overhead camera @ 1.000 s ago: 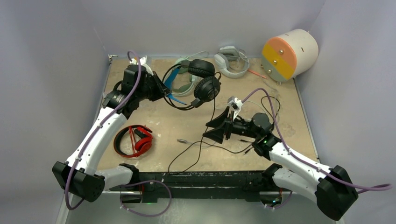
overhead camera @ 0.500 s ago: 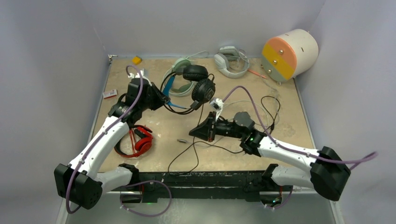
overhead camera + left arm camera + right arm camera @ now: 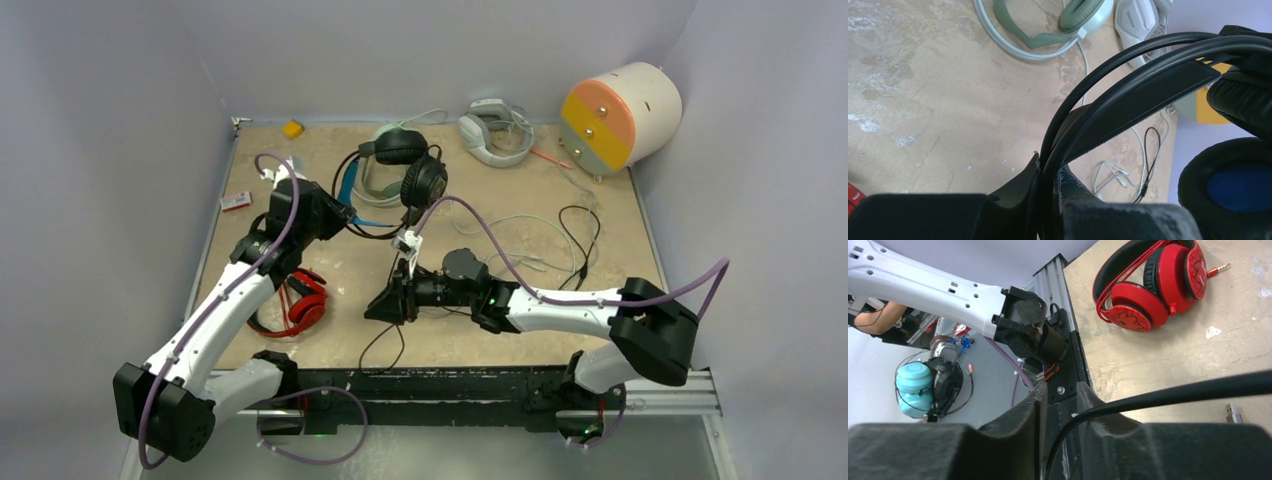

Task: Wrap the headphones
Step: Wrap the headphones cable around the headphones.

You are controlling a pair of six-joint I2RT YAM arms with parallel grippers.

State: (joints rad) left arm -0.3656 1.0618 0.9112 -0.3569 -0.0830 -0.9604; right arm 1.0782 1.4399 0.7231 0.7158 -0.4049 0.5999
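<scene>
Left pincer [image 3: 1048, 167]: yours is clenched on the headband of the black headphones [image 3: 1148, 85], toward the back of the tabletop [image 3: 330, 270], just left of centre.
Right pincer [image 3: 1060, 400]: the black cable [image 3: 1173, 390] runs between its narrowed jaws; you cannot tell whether it grips.
Red headphones [image 3: 1148, 290]: flat, near left.

Glossy, seemingly plastic red headphones [image 3: 1129, 310]

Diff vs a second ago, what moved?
Right gripper swept left along the black cable, which lies between its jaws. Left gripper, shut on the black headset by its headband, shifted it slightly left. Red headset, mint headset, grey-white headset stayed put.
</scene>
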